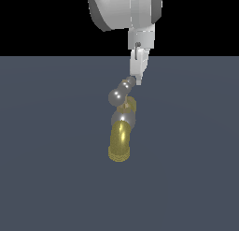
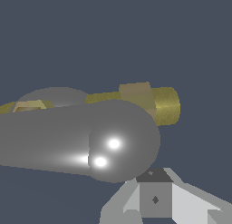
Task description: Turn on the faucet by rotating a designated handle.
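Nearest the wrist camera, the handle [image 2: 90, 141] end is touched by the gripper [image 1: 136, 80], presumably for rotating the faucet [image 1: 121, 141]; jaw state cannot be told.

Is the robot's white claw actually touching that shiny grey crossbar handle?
Cannot tell. In the exterior view the gripper meets the handle end, but overlap may hide a gap; the wrist view doesn't settle it.

The arm reaches down from above, its pincer [image 1: 136, 80] pointing downward, fingers close together.
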Controlling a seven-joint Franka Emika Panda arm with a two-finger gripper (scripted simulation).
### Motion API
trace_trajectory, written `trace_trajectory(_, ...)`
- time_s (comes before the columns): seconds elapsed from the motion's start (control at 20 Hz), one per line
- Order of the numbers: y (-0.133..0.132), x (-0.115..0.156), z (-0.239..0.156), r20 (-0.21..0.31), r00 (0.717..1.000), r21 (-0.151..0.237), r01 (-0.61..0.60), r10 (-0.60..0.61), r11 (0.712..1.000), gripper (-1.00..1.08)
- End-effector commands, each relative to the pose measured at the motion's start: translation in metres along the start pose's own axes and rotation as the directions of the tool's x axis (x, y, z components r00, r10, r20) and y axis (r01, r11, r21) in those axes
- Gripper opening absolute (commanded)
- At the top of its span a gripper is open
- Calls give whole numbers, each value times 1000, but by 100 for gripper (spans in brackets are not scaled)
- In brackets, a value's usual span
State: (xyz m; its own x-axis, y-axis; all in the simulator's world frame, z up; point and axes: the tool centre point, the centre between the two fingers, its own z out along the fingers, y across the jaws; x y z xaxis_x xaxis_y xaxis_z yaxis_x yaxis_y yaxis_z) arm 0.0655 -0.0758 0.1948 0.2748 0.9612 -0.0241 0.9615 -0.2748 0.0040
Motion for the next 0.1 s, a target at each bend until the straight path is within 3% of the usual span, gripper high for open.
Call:
trace_trajectory(0.0, -9, 66, -3, -24, 997, 2, 73, -73, 997, -100)
trace_trajectory(0.05, -9, 66, -3, -24, 997, 2, 73, -73, 997, -100)
